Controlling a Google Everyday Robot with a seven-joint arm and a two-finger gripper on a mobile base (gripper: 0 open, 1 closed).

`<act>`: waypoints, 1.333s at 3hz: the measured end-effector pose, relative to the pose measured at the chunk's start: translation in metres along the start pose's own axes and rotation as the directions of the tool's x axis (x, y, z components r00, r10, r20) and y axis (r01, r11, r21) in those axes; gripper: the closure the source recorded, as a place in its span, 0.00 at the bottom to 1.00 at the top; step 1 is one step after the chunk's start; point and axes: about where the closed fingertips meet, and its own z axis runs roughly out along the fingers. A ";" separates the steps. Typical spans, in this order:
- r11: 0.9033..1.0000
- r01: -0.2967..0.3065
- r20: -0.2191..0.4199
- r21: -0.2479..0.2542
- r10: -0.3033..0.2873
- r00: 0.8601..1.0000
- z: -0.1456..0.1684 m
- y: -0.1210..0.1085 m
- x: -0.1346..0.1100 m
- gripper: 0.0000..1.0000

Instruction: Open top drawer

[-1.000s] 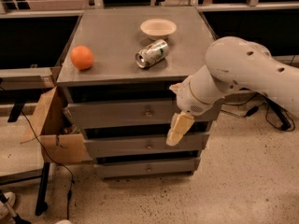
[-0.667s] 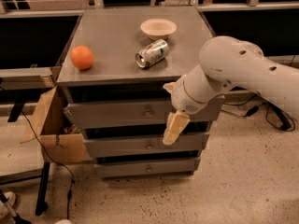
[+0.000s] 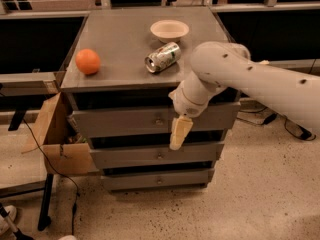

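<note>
The top drawer is the wide grey front just under the cabinet top, with a small round metal knob at its centre. Its front lines up with the two drawers below, with a dark gap above it. My gripper hangs cream-coloured from the white arm, pointing down. It is in front of the drawer's lower edge, just right of and a little below the knob. It holds nothing that I can see.
The middle drawer and bottom drawer lie below. On the cabinet top are an orange, a tipped can and a bowl. An open cardboard box stands at the left.
My arm has swung left, carrying the gripper closer to the top drawer's knob. The drawers and the things on top have not moved.
</note>
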 end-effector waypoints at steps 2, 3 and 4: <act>0.999 -0.049 -0.070 -0.014 0.048 0.996 0.032 -0.034 0.015 0.00; 0.996 -0.082 -0.125 -0.029 0.078 0.989 0.049 -0.049 0.026 0.00; 0.991 -0.116 -0.168 -0.059 0.105 0.980 0.066 -0.055 0.040 0.00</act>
